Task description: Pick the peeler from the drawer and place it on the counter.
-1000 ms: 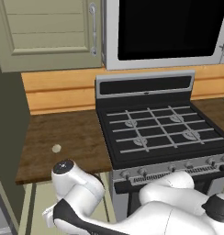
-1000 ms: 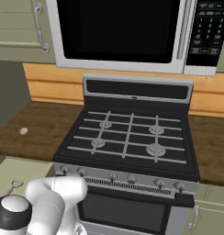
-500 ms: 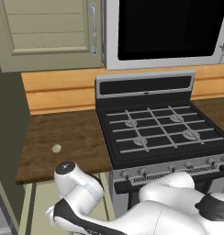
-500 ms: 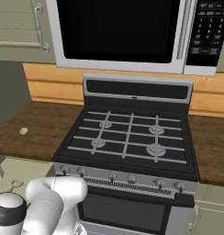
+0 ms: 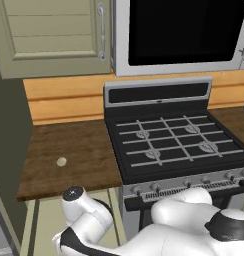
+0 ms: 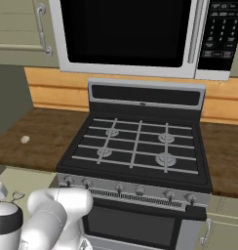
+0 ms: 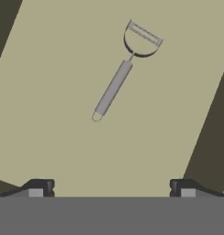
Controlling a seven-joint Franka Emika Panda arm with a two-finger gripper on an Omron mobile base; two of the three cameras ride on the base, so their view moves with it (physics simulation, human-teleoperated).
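The peeler (image 7: pixel 119 77) is seen lying flat in the drawer (image 7: pixel 54 114), beyond the spread, empty gripper (image 7: pixel 112 188)

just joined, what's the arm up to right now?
It's reaching down into the open drawer beside the stove. In the hand view the peeler lies flat on the drawer floor, untouched, with the gripper above it, fingers spread wide and empty. Nothing is grasped yet. The counter holds just a small beige disc.
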